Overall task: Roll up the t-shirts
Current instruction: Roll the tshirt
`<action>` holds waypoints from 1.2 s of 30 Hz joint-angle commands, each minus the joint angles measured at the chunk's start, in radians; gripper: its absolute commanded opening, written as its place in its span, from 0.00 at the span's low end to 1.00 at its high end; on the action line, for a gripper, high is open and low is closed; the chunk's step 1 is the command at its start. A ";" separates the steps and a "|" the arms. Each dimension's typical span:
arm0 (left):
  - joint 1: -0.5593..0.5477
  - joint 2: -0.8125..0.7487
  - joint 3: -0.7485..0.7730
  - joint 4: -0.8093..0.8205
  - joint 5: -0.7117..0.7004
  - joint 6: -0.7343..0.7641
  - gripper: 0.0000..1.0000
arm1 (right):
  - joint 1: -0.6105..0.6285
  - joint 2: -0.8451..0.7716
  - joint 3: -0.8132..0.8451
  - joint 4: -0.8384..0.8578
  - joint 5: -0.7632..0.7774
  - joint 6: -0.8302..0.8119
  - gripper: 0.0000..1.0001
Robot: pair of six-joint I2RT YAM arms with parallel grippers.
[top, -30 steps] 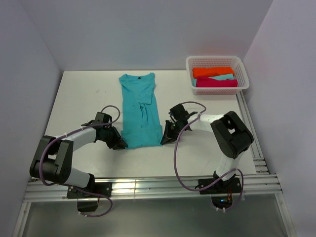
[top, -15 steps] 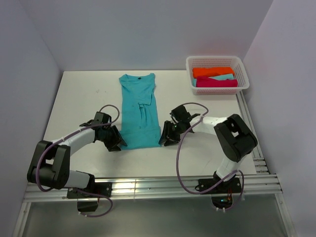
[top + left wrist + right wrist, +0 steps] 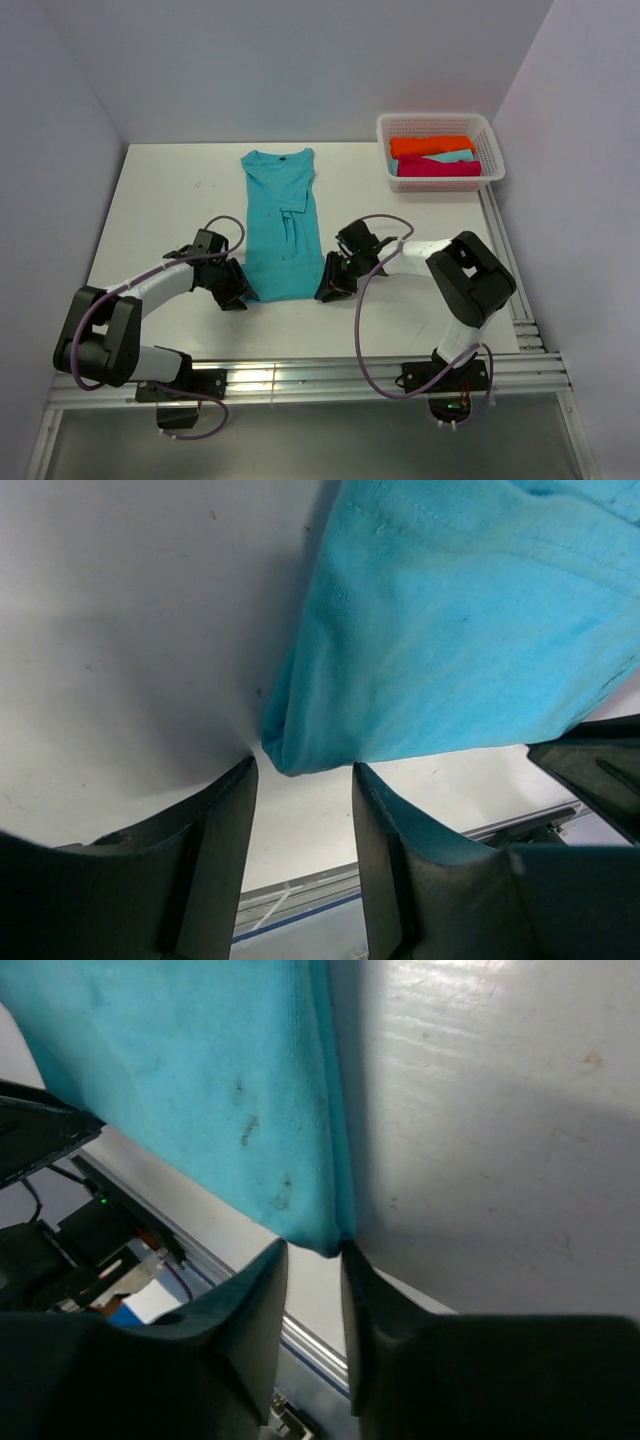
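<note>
A teal t-shirt [image 3: 283, 215] lies flat on the white table, folded lengthwise into a long strip with its neck at the far end. My left gripper [image 3: 240, 294] is low at the near-left hem corner. In the left wrist view the gripper [image 3: 303, 785] is open and the shirt corner [image 3: 300, 748] sits just at its tips. My right gripper [image 3: 325, 287] is at the near-right hem corner. In the right wrist view the gripper [image 3: 313, 1265] is open by a narrow gap, with the shirt corner [image 3: 322, 1232] between its tips. Neither holds cloth.
A white mesh basket [image 3: 436, 119] stands at the far right, holding rolled orange [image 3: 430, 145], pale aqua [image 3: 450, 157] and magenta [image 3: 437, 169] shirts. The table's near edge and metal rails [image 3: 300, 375] lie on the near side of both grippers.
My right gripper has slid left and nearer, up to the shirt's near-right corner. My left gripper has shifted slightly at the near-left corner. The shirt has not moved.
</note>
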 commanded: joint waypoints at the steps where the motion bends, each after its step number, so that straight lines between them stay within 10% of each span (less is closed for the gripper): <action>1: -0.014 0.022 -0.017 -0.006 -0.034 -0.008 0.49 | 0.006 0.029 0.000 0.010 0.046 0.013 0.31; 6: -0.014 0.038 -0.023 0.000 -0.041 -0.013 0.34 | 0.005 0.034 0.003 0.007 0.043 0.018 0.07; 19: -0.014 -0.002 -0.062 0.044 -0.074 -0.043 0.43 | -0.012 0.011 0.003 -0.042 0.047 -0.025 0.00; 31: -0.014 0.053 -0.082 0.121 -0.066 -0.062 0.01 | -0.025 -0.008 0.013 -0.081 0.052 -0.067 0.00; 36: -0.014 0.033 -0.069 0.085 -0.048 -0.065 0.01 | -0.029 -0.026 0.026 -0.111 0.043 -0.090 0.00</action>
